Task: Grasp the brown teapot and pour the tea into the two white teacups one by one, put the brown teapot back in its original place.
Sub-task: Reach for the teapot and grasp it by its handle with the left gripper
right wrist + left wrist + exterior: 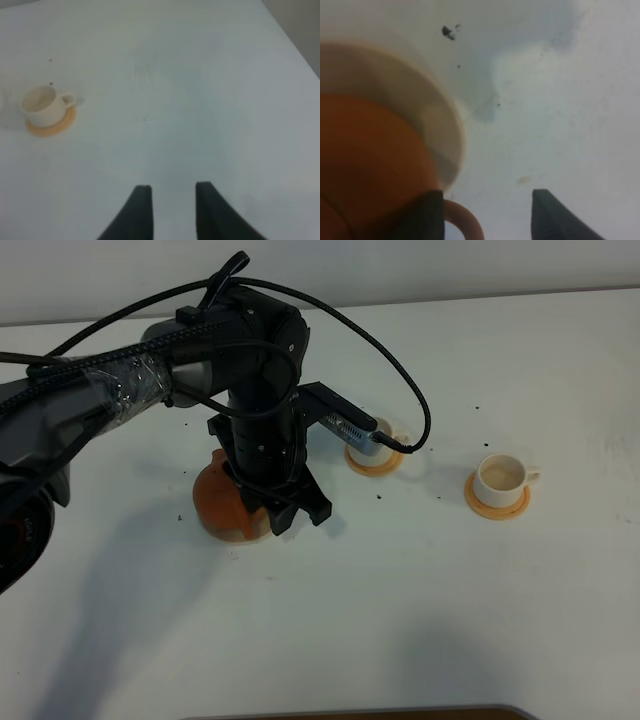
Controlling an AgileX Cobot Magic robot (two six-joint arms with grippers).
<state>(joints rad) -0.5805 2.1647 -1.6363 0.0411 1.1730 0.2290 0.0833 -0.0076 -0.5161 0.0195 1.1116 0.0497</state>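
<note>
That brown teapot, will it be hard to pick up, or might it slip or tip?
The teapot looks like stiff clay, so probably rigid and breakable if dropped. It is squat and sits on a flat pale disc, so tipping seems unlikely. Its thin loop handle lies between the open left gripper fingers; a hold there may let it swing.

- Even, diffuse overhead light falls on the white table (420, 620) in the exterior high view; nothing glares.
- The left arm (120, 390) throws a broad, soft-edged grey shadow toward the table's near left side.
- A short, faint shadow sits beside the right teacup (500, 476).
- The left wrist view is badly out of focus: the brown teapot (365, 165) and the pale disc (442, 125) beneath it blur into soft shapes, with a dull shadow patch on the table beyond.
- The right wrist view is dim, slightly hazy and greyish, darkening at its far corner.
</note>
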